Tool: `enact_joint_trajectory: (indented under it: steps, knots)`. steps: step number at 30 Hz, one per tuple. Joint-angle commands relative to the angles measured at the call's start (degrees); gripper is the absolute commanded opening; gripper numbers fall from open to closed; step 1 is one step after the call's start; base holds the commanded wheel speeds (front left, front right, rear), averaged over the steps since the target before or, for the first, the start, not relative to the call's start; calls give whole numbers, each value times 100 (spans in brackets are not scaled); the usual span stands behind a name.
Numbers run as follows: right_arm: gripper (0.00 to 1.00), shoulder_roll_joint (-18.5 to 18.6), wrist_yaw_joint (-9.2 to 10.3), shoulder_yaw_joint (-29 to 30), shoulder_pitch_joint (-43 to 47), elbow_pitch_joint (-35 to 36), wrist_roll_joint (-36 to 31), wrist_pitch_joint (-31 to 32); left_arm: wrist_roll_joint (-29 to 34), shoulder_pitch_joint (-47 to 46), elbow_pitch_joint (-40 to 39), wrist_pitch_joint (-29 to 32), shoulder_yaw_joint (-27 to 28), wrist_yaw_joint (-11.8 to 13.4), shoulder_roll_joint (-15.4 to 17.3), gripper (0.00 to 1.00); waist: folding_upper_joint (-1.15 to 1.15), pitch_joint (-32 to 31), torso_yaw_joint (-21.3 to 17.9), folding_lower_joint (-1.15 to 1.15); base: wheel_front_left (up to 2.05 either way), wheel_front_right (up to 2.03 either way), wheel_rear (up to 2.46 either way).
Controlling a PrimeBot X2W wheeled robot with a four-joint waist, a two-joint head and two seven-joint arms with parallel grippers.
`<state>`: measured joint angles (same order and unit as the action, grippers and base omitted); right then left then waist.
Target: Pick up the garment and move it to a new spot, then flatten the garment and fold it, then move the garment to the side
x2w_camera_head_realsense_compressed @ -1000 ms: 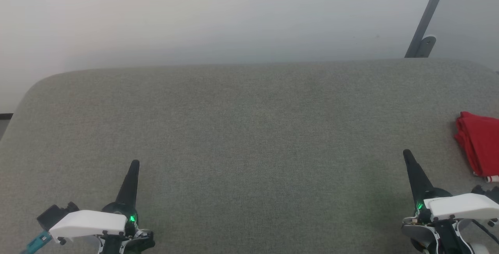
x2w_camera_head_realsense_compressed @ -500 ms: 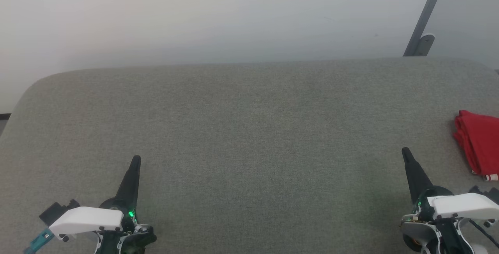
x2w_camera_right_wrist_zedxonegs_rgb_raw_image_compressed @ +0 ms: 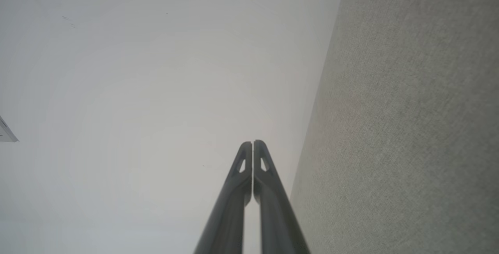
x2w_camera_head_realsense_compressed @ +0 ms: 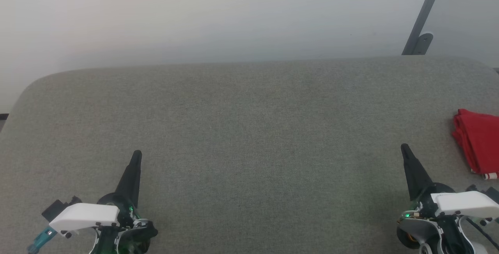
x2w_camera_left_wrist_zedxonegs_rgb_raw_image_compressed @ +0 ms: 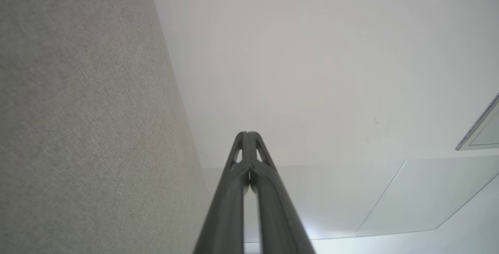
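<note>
Starting from your left end effector [x2w_camera_head_realsense_compressed: 135, 156], read it as closed: the two dark fingers are pressed together with nothing between them, and the left wrist view shows the tips meeting [x2w_camera_left_wrist_zedxonegs_rgb_raw_image_compressed: 247, 134]. Your right end effector [x2w_camera_head_realsense_compressed: 404, 147] is the same, tips touching and empty [x2w_camera_right_wrist_zedxonegs_rgb_raw_image_compressed: 253, 143]. Both sit low near the front of the grey fabric tabletop [x2w_camera_head_realsense_compressed: 249, 121], pointing away from you and well apart from each other.

Out from the right end effector, the garment [x2w_camera_head_realsense_compressed: 478, 143] lies at the far right side of the tabletop. It is a compact red stack of folds, partly cut off by the edge of the head view, with a bit of red-and-white striped trim [x2w_camera_head_realsense_compressed: 491, 176] peeking out at its near corner. It is near your right arm but not touching it.

Judging by that, the fold and the move aside look done, so the step in hand is a clean finish. Draw the right arm back along its own line, not sideways, because soft stacked layers will probably slide open if brushed. If you think the stack needs a final nudge, spread the fingers first, come in from its open left edge, and pinch through all the layers rather than dragging the top one across the cloth surface.
</note>
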<state>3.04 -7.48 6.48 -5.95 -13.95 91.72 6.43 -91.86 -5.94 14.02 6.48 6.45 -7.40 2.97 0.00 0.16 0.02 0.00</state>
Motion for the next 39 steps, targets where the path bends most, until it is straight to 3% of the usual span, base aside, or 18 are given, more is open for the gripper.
enact_joint_trajectory:
  steps: [1,39]
  knots:
    - [0,-38,-2,18,-51,-15,102,31,-68,-66,6,33,27,-16,-19,0,0,2,-2,0,0,0,0]
    - [0,-33,-2,14,-44,-15,80,24,-61,-66,3,27,19,-16,-18,0,0,2,-2,0,0,0,0]
